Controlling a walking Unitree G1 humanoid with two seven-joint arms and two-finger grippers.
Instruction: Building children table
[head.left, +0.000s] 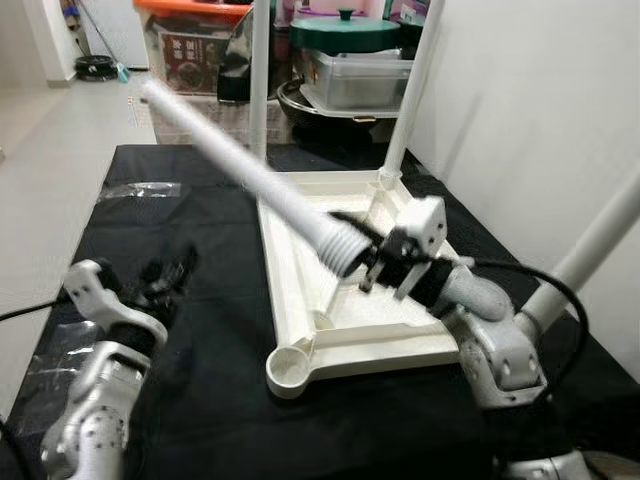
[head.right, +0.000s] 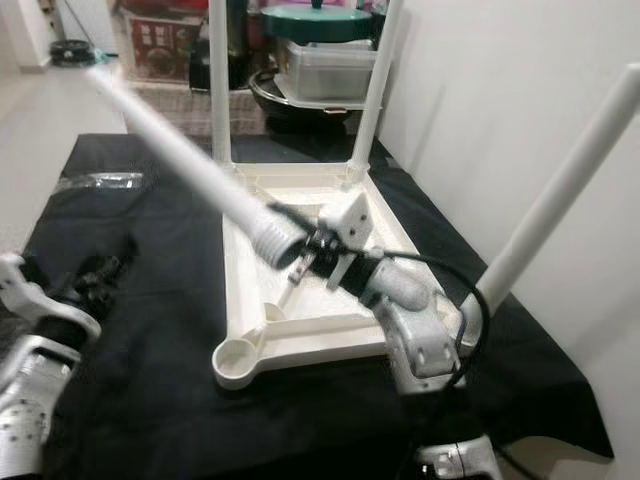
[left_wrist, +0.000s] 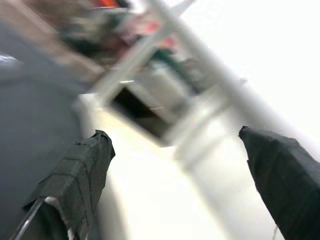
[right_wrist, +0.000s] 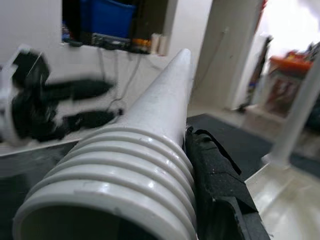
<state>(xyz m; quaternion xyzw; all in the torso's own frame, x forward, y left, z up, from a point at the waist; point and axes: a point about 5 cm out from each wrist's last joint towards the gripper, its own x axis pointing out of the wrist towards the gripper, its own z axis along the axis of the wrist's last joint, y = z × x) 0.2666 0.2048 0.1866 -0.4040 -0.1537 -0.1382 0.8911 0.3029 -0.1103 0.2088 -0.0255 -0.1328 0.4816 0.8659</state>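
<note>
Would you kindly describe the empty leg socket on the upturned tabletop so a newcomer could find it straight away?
On the black-covered table lies a cream tabletop, upside down, with white legs standing at three corners. The empty socket is the round cup at its near corner on the robot's left, the one corner without a leg.

Upright legs (head.left: 259, 90) fence the tabletop (head.left: 300, 290); black cloth (head.left: 200, 260) open.

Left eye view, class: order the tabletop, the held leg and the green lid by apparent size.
1. Tabletop.
2. Held leg, in the right gripper; it looms close, so unsure.
3. Green lid, far back.
</note>
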